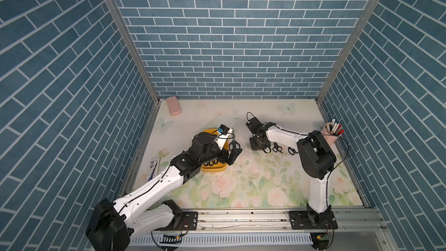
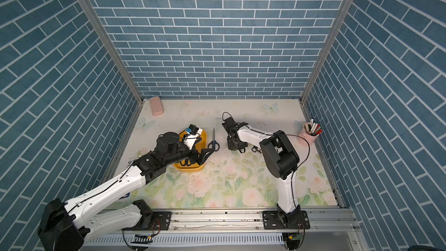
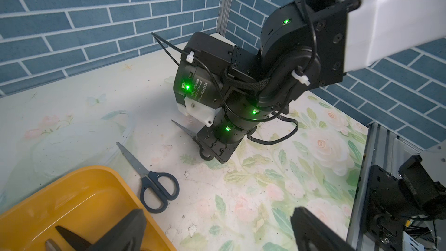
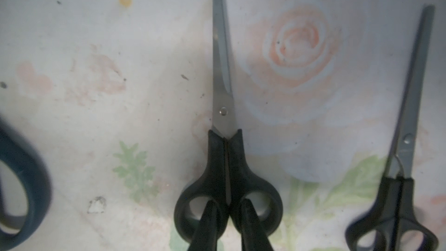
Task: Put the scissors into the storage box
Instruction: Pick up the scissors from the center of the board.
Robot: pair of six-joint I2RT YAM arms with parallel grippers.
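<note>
I'm working the pick-up of one pair of scissors (image 4: 224, 117), which is lying flat on the worktop (image 1: 241, 189), well apart from the yellow storage box (image 1: 212, 169). The right gripper (image 4: 228, 213) is standing over the black handles with one finger in each loop. Its fingers are not yet closed on the handles. The left gripper (image 3: 218, 211) is hovering at the box's edge, fingers spread wide and holding nothing. The pair's long axis is running front to back, with the closed blades pointing toward the back wall (image 1: 229, 44). A slimmer pair (image 4: 407, 117) is lying nearly parallel beside it. Next I'm expecting a straight lift, then a carry across to the box, keeping that axis along its length.
</note>
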